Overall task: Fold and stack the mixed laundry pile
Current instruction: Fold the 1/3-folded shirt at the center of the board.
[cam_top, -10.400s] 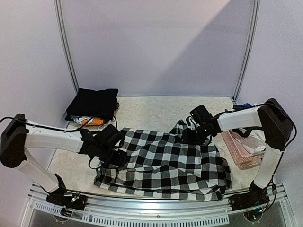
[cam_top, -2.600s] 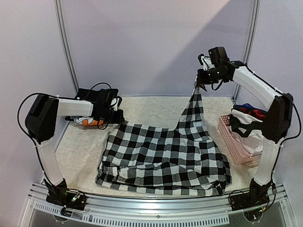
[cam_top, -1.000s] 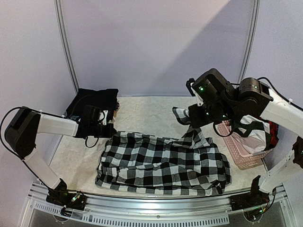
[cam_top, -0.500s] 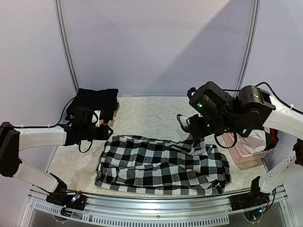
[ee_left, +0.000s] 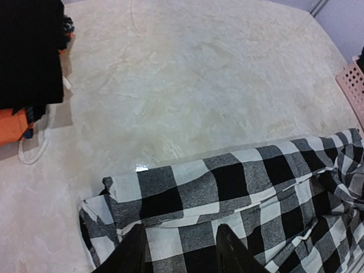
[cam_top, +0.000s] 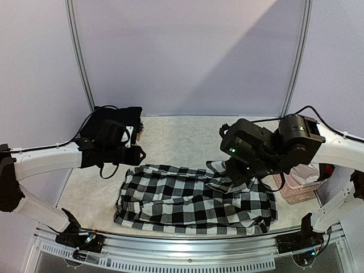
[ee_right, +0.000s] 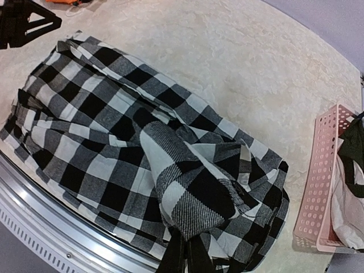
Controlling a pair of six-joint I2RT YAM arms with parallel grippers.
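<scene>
Black-and-white checked cloth garment point(cam_top: 190, 199) is lying across the near half of the pale table point(cam_top: 182, 133). Right gripper point(ee_right: 190, 251) is clamping a bunched-up fold of it, and left gripper point(ee_left: 179, 253) is hanging over its far-left corner, fingers apart, holding nothing.

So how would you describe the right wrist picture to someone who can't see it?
The right gripper pinches a raised fold of a black-and-white checked garment, which lies crumpled on a pale table. A pink basket holding clothes sits at the right edge.
</scene>
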